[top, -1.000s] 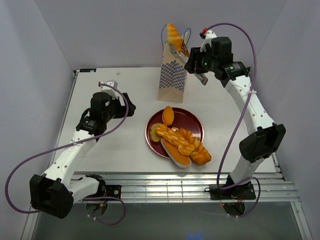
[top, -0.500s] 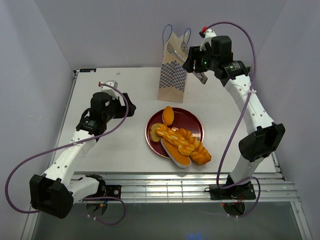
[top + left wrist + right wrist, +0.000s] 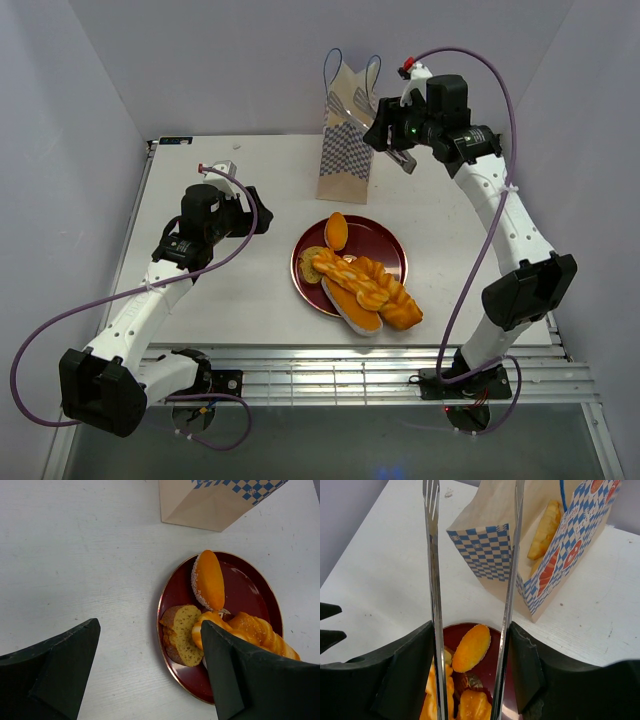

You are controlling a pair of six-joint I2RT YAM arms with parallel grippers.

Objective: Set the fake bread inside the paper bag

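Note:
The paper bag (image 3: 345, 150) stands upright behind the dark red plate (image 3: 385, 245). In the right wrist view a bread piece (image 3: 546, 527) lies inside the bag (image 3: 580, 545). More fake bread (image 3: 365, 285) is piled on the plate: a braided loaf, an oval roll (image 3: 336, 231) and slices (image 3: 185, 635). My right gripper (image 3: 398, 140) is part open, holding metal tongs (image 3: 434, 555), whose arms are spread and empty beside the bag's mouth. My left gripper (image 3: 255, 215) is open and empty, above the table left of the plate (image 3: 245, 590).
The white table (image 3: 220, 290) ends at a slatted metal rail along the near edge. Grey walls close in the back and both sides. The bag's blue loop handles (image 3: 330, 60) stick up at its top.
One second ago the tongs held a bread piece above the bag's mouth. That piece is now inside the bag and the tongs are empty. The left arm has not moved.

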